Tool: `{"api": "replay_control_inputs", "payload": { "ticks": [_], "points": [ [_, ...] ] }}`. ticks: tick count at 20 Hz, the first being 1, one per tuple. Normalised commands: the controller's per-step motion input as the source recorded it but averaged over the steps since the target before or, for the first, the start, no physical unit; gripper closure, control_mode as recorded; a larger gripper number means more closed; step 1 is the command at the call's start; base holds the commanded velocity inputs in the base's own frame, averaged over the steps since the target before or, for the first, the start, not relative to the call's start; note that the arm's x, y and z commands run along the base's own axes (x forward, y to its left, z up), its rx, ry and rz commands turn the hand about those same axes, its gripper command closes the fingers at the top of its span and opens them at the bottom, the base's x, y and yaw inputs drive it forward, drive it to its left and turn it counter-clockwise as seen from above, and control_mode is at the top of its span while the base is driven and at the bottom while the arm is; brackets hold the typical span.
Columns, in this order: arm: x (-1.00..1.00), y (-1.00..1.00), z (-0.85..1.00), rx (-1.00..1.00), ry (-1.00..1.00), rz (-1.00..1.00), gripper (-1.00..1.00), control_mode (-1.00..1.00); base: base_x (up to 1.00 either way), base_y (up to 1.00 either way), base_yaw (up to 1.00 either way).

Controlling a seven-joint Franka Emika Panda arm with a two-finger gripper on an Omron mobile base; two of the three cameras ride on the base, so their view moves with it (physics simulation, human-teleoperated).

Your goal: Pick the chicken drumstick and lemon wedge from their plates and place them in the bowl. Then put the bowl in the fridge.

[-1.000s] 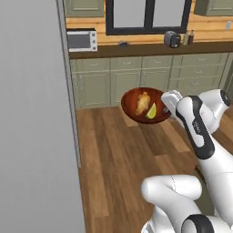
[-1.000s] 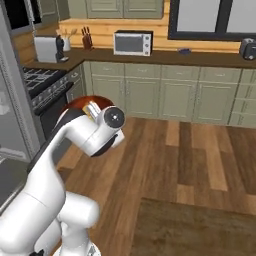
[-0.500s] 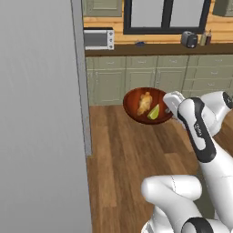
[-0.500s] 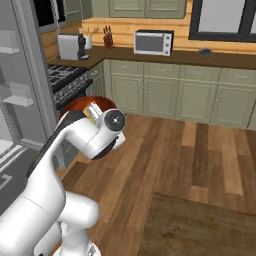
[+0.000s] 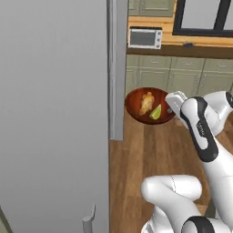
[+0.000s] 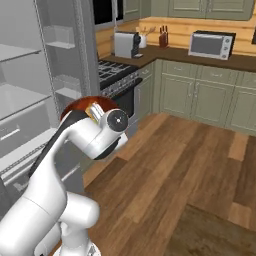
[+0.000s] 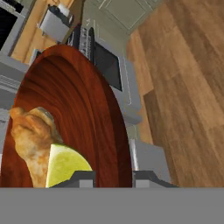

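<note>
The reddish-brown bowl [image 5: 139,109] hangs in the air above the wooden floor, with my gripper [image 5: 169,103] shut on its right rim. Inside it lie the golden-brown chicken drumstick [image 5: 146,102] and the yellow-green lemon wedge [image 5: 156,112]. In the hand view the bowl [image 7: 83,100] rises from between my gripper's [image 7: 113,177] tips, with the drumstick [image 7: 28,135] and lemon wedge [image 7: 65,164] at the lower left. The grey fridge [image 5: 54,113] stands close on the left of the bowl. Its open inside with shelves [image 6: 30,100] lies just beyond the bowl [image 6: 80,106]. The plates are out of view.
A stove [image 6: 115,75] stands right of the fridge, with a coffee machine [image 6: 126,44] and a microwave [image 6: 210,44] on the wooden counter behind. Green cabinets [image 6: 200,97] line the back wall. Open wooden floor [image 6: 190,165] spreads to the right.
The whole picture has shifted as the base moved: the fridge now looms much larger and closer. The bowl stays in my grip with both foods inside.
</note>
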Motion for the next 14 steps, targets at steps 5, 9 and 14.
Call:
{"api": "replay_control_inputs", "payload": {
  "ticks": [5,9,14],
  "points": [
    [0.0,0.0,0.0,0.0,0.0,0.0,1.0,1.0,-0.46,-0.01,0.43],
    [0.0,0.0,0.0,0.0,0.0,0.0,1.0,1.0,0.06,-0.12,0.33],
    [0.0,0.0,0.0,0.0,0.0,0.0,1.0,1.0,0.41,-0.25,0.25]
  ]
}}
